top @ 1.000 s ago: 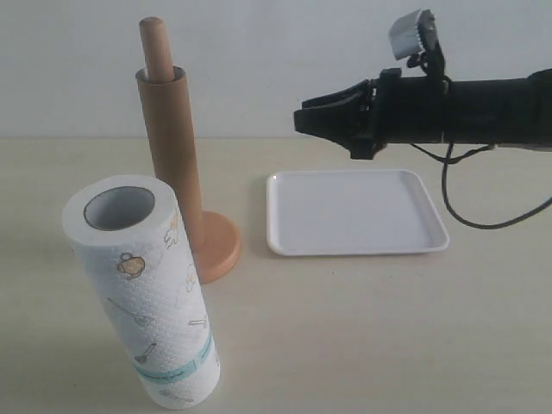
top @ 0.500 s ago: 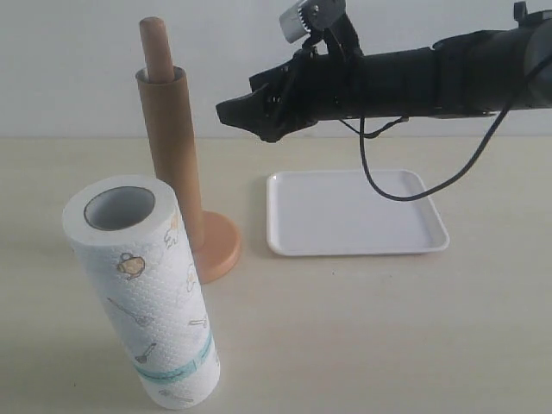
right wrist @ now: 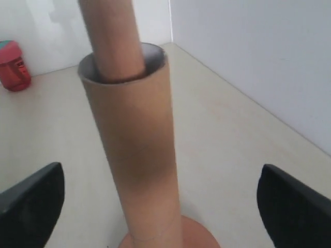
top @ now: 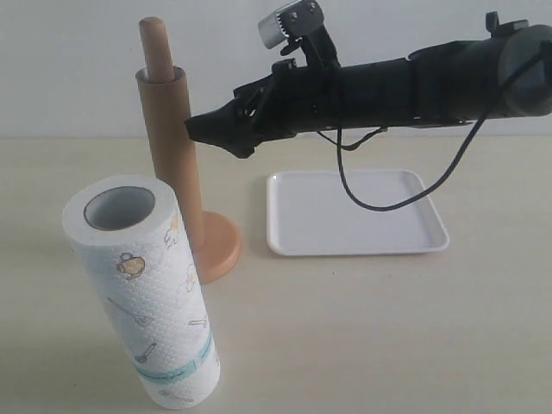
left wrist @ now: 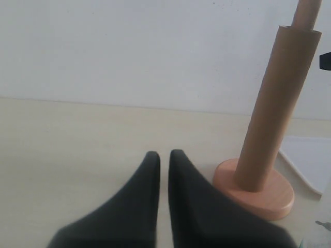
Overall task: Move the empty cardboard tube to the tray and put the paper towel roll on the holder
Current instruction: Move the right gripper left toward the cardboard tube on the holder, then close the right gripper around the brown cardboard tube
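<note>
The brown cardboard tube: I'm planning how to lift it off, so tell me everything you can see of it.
The plain brown cardboard tube is a long, slim, hollow cylinder, matte. It stands nearly upright, sleeved over the orange-tan wooden holder's pole, whose rounded top pokes out of its open rim; its lower end rests on the round disc base. The open right end effector flanks it without touching.

Bright even light, soft shadows, mild blur

— What's the right arm [top: 414,82] like?
— Matte black, tapered, with a silver-grey camera [top: 287,21] on top and a thin black cable [top: 385,209].
— And the left gripper [left wrist: 164,154]?
— Smooth black wedge-shaped fingers [left wrist: 139,206].
</note>
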You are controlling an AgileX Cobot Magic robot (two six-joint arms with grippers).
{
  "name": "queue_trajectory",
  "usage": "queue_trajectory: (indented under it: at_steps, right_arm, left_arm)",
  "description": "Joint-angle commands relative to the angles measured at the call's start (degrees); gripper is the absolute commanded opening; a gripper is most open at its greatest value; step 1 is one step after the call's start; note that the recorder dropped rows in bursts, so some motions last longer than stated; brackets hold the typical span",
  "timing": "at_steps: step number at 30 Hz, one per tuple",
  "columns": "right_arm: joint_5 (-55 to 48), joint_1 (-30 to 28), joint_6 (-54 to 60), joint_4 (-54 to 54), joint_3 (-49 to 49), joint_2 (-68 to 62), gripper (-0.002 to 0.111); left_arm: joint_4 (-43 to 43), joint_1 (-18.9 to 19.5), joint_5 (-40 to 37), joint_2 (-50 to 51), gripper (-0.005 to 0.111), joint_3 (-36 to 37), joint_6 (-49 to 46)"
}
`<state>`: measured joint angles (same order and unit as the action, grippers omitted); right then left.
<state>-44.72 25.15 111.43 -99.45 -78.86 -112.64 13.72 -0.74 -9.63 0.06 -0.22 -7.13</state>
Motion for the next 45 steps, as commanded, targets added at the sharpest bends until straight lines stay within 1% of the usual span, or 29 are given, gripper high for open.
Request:
queue_trajectory:
  at_steps: [1,6,9,11,15,17,22,27,34,39,42,45]
  right_arm:
    - [-1.65,0.52,-0.39,-0.50,-0.44,0.03,0.094]
    - [3.09,0.54,-0.39,-0.50,-0.44,0.03,0.094]
    - [-0.11,0.66,0.39,-0.50,-0.44,0.03,0.094]
    - [1.91,0.81,0.93,-0.50,-0.44,0.03,0.094]
    - [2.60,2.99,2.90,-0.50,-0.58,0.03,0.094]
    - [6.04,4.32,4.14,-0.50,-0.71,0.03,0.094]
    - [8.19,4.59,3.14,-0.50,-1.84,0.03,0.094]
    - [6.38,4.67,2.81,-0.50,-1.84,0.03,0.094]
    - [6.61,5.35,2.89,-0.50,-2.01,0.03,0.094]
    - [9.35,6.88,2.09,-0.50,-5.04,-1.70,0.094]
    - [8.23,6.88,-0.40,-0.50,-7.25,-4.09,0.094]
    - [7.05,7.15,-0.52,-0.50,-8.75,-5.78,0.094]
  left_arm:
    - [0.40,0.18,0.55,-0.06,0.006,0.22,-0.07]
    - [0.40,0.18,0.55,-0.06,0.006,0.22,-0.07]
    - [0.40,0.18,0.55,-0.06,0.006,0.22,-0.07]
    - [0.40,0.18,0.55,-0.06,0.006,0.22,-0.07]
    - [0.40,0.18,0.55,-0.06,0.006,0.22,-0.07]
    - [0.40,0.18,0.55,-0.06,0.006,0.22,-0.07]
    - [0.40,0.18,0.55,-0.06,0.006,0.22,-0.07]
    - [0.40,0.18,0.55,-0.06,0.006,0.22,-0.07]
    - [0.40,0.18,0.55,-0.06,0.006,0.22,-0.07]
    - [0.40,0.18,0.55,-0.06,0.006,0.22,-0.07]
    - [0.40,0.18,0.55,-0.06,0.006,0.22,-0.07]
    - [0.40,0.18,0.55,-0.06,0.006,0.22,-0.07]
